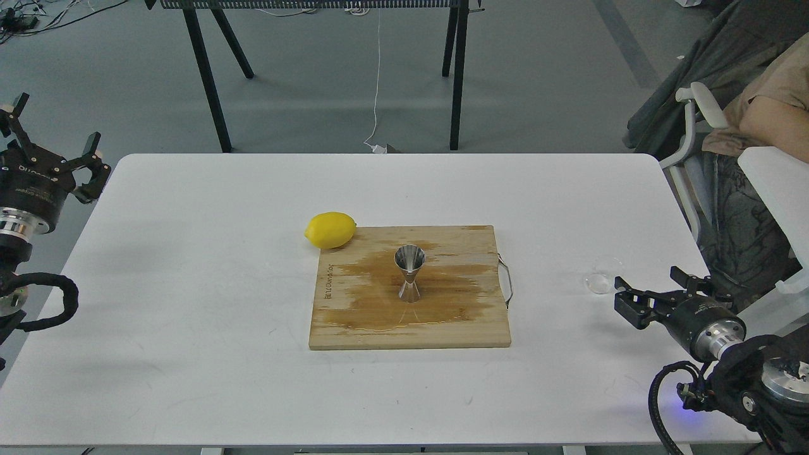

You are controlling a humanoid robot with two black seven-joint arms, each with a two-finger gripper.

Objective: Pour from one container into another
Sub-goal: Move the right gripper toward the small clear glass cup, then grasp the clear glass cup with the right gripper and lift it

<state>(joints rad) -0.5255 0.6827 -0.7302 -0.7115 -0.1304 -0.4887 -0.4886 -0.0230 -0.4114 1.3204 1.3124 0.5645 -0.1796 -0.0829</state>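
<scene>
The white table [189, 303] is being used as the work surface, and nothing on it is being held. A wooden cutting board [354, 322] is lying at its middle, and a broad wet stain is showing across the board, with a thin line of liquid along the near edge of the stain. A lemon [330, 229] is resting at the board's far left corner, touching it or just beside it.

The left gripper [57, 136] is being held up off the table's left edge, its fingers spread apart and empty, well apart from everything. The right gripper [634, 298] is being held low near the table's right edge, its fingers apart and closed on nothing.

The steel jigger [409, 273] is standing upright on the board, in the wet patch; whether anything is in its upper cone cannot be told. The tiny glass cup [600, 280] is sitting on the table just beyond the right gripper, well apart from the jigger.

The pour is being judged as not yet underway: the cup is still to be grasped, carried over the jigger and tipped.
</scene>
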